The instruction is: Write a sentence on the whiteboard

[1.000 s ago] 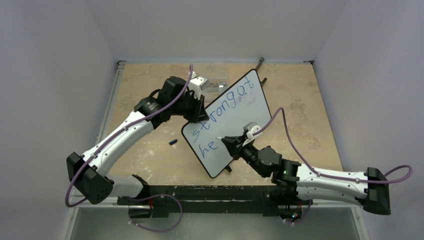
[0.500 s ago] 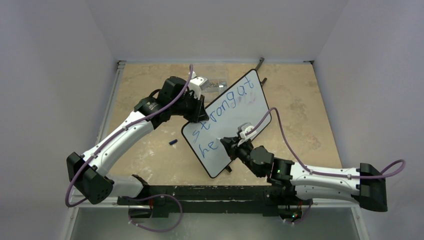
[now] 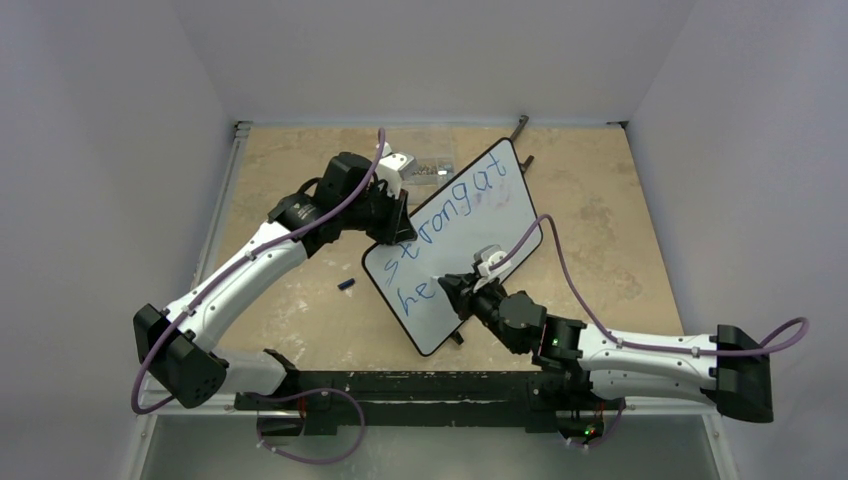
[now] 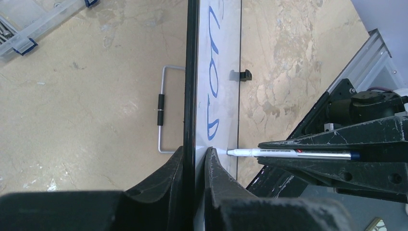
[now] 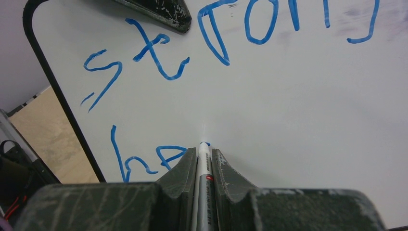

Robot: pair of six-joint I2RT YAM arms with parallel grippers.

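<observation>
The whiteboard stands tilted on its long edge, and my left gripper is shut on its left rim. In the left wrist view the jaws pinch the black frame edge-on. The sentence reads "strong at" in blue, with "he" below it. My right gripper is shut on a white marker. The marker's tip touches the board just right of the "he". The marker also shows from the side in the left wrist view.
A small blue marker cap lies on the tan table left of the board. A clear plastic box sits behind the board. A wire stand and a black clip lie near the board's base.
My right arm shifted left with the marker, bringing its tip closer to the "he". The left arm and the board have not moved.
</observation>
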